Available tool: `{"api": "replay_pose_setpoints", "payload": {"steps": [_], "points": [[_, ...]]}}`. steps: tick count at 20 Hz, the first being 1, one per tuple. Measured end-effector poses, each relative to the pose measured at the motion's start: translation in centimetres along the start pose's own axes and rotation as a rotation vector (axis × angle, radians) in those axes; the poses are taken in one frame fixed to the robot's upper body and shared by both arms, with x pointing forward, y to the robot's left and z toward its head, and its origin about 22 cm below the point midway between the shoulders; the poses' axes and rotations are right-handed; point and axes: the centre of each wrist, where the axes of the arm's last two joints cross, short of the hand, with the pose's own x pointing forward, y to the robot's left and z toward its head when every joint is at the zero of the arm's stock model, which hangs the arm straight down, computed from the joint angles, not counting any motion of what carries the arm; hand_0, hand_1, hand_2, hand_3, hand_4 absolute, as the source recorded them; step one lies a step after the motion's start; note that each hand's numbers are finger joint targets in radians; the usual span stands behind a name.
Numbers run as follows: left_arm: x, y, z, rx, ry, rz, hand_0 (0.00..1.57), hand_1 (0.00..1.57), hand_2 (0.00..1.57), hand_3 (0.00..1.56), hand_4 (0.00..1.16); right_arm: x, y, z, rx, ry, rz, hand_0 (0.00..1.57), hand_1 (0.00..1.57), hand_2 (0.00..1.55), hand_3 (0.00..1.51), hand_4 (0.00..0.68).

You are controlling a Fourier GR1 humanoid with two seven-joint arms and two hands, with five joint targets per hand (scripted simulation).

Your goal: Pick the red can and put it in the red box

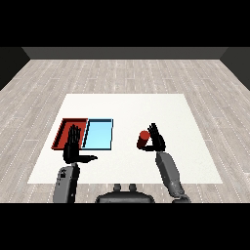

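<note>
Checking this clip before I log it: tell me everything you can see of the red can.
The red can is a small plain red cylinder with no label visible, standing upright on the white table, right of the light blue tray and apart from it. Its top face shows as a lighter red disc. The right hand is directly beside it on its right, fingers straight and pointing up, not curled round it; whether the palm touches the can cannot be told. It is not in either tray.

Bare test rm: white table, plank floor
</note>
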Motion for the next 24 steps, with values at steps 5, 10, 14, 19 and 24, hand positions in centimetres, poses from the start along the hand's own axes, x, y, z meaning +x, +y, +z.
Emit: {"api": "replay_pose_setpoints", "payload": {"steps": [5, 10, 14, 19, 24], "points": [[0.7, -0.4, -0.2, -0.001, -0.005, -0.009, 0.0, 0.0, 0.0, 0.0, 0.0, -0.5, -0.1, -0.7, -0.015, 0.019, 0.0, 0.0, 0.0, 0.0, 0.0, 0.0], [0.6, -0.6, -0.1, 0.0, -0.004, -0.009, 0.0, 0.0, 0.0, 0.0, 0.0, -1.2, 0.4, -0.8, -0.021, 0.029, 0.009, 0.0, 0.0, 0.0, 0.0, 0.0], [0.6, -0.2, -0.2, 0.004, -0.001, -0.004, 0.0, 0.0, 0.0, 0.0, 0.0, -1.7, 0.4, -1.5, -0.025, 0.036, 0.009, 0.0, 0.0, 0.0, 0.0, 0.0], [0.0, -0.6, -0.4, 0.006, -0.003, -0.01, 0.0, 0.0, 0.0, 0.0, 0.0, -1.3, 0.5, -1.2, -0.012, 0.045, 0.01, 0.0, 0.0, 0.0, 0.0, 0.0], [0.0, -0.3, 0.2, 0.006, -0.003, 0.001, 0.0, 0.0, 0.0, 0.0, 0.0, -1.9, 1.4, -1.7, -0.006, 0.057, 0.0, 0.0, 0.0, 0.0, 0.0, 0.0]]}}
